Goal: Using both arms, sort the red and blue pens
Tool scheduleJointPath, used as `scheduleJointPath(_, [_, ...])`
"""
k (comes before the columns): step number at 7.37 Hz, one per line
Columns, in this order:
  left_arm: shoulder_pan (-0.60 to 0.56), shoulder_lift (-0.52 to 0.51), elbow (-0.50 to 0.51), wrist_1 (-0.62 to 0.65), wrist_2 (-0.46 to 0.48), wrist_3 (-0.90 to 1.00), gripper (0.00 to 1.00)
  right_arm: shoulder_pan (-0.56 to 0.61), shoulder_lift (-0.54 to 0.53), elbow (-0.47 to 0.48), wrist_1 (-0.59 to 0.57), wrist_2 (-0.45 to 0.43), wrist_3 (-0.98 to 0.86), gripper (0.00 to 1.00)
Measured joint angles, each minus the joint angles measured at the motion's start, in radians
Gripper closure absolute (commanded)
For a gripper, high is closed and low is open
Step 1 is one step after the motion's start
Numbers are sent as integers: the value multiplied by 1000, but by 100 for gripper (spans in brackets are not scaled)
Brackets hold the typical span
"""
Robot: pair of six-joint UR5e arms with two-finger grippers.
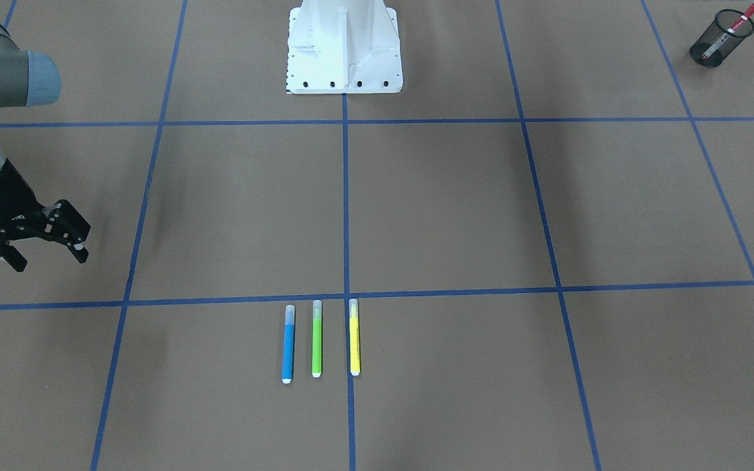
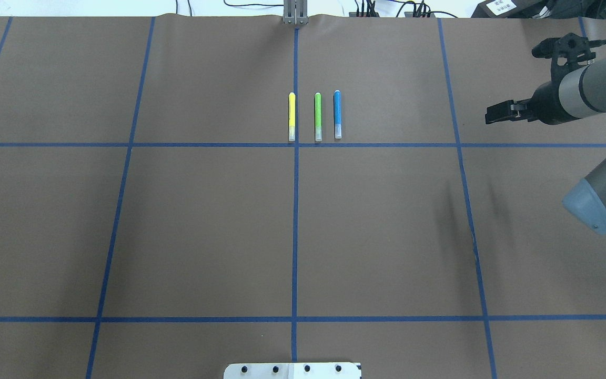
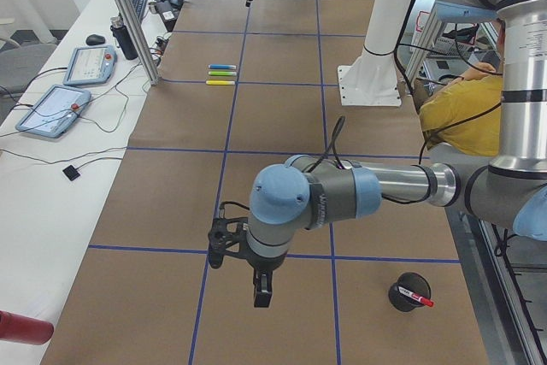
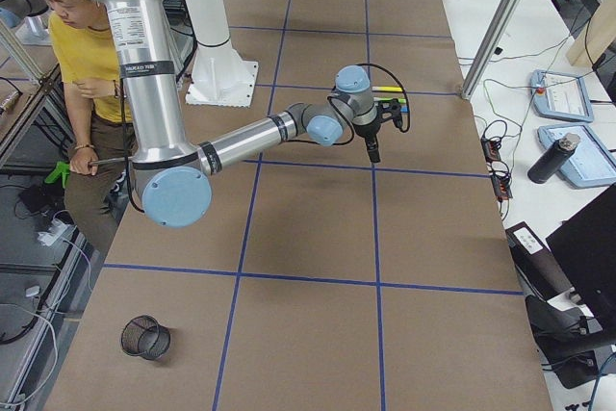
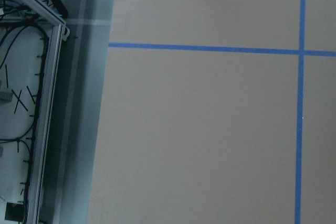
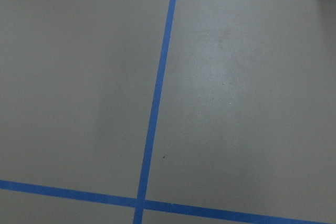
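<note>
The right gripper (image 1: 50, 258), jaws apart (left gripper (image 3: 261, 297): cannot tell), should straddle the blue pen (image 1: 288, 345) at four o'clock, mid-barrel.

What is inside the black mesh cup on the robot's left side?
One white marker with a red cap leans in the cup, cap above the rim. The cup's bottom is hidden by mesh.

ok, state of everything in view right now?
blue pen: flat on table, capped
green marker: flat, capped
yellow marker: flat, capped
red pen: standing in left cup
left cup: holds red pen
right cup: empty
right gripper: open, empty
left gripper: over table, open or shut unclear
</note>
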Motion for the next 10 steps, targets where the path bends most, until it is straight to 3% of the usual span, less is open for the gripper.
scheduleJointPath(1, [73,-35,-1,-12,-17,-91,0,-2,32,16,-63,17,32,0])
scheduleJointPath(4, [240,-119,5,-30,-26,-247,0,-53,235,60,-410,19,78,0])
scheduleJointPath(6, [307,-129,23,-86,-25,-283,0,-141,343,29,-492,-10,153,0])
scheduleJointPath(10, [338,-120,31,-147,-27,-289,0,-232,588,-262,-494,-66,227,0])
